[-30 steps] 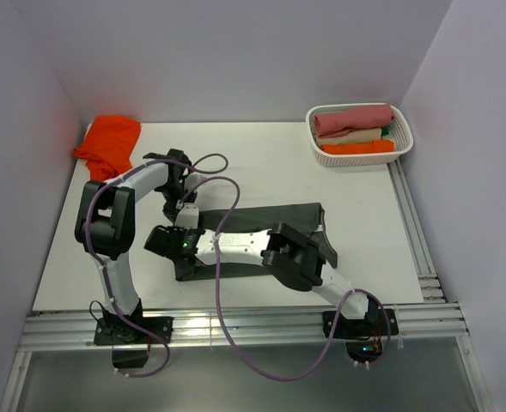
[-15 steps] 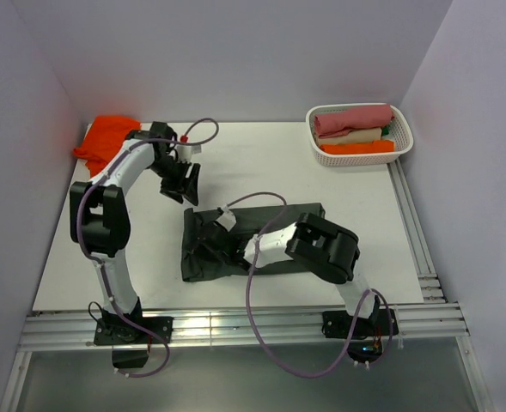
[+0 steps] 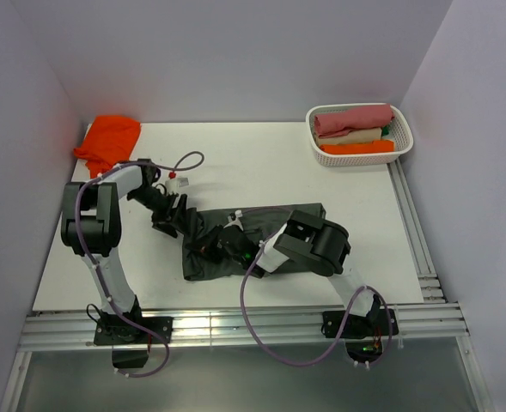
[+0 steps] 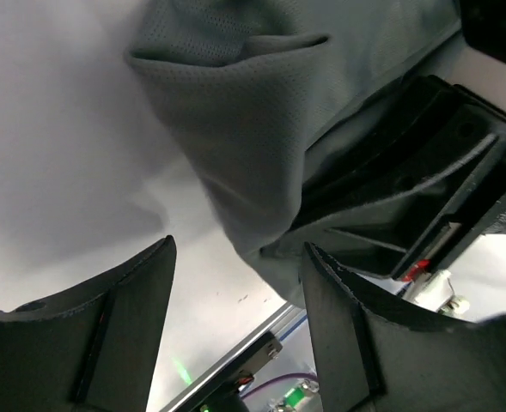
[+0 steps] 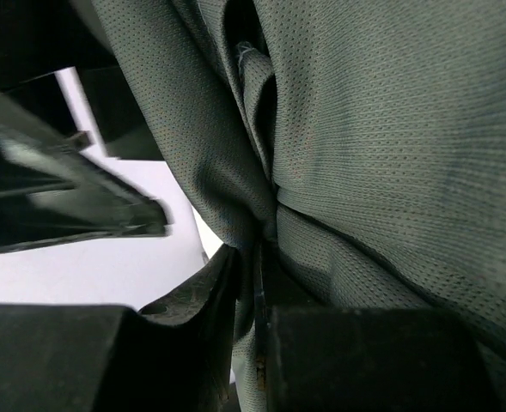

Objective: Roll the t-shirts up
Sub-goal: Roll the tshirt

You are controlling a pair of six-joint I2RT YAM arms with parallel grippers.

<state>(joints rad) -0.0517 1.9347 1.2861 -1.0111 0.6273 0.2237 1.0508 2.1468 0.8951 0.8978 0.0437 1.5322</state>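
**Q:** Claws?
**A:** The right gripper (image 5: 251,257) is pinched on a fold of the charcoal-grey t-shirt (image 3: 203,268). The left gripper (image 4: 237,249) is spread wide at the shirt's left edge, gripping nothing.

**Q:** Where are the shirts?
**A:** The grey one lies folded in a long strip at the centre-front of the white table (image 3: 261,163). The orange t-shirt (image 3: 111,142) is heaped in the far-left corner.

**Q:** Containers?
**A:** A white basket (image 3: 321,154) sits in the far-right corner. It holds a pink roll (image 3: 353,118), a cream roll (image 3: 356,135), an orange roll (image 3: 358,147) and a green scrap (image 3: 387,130).
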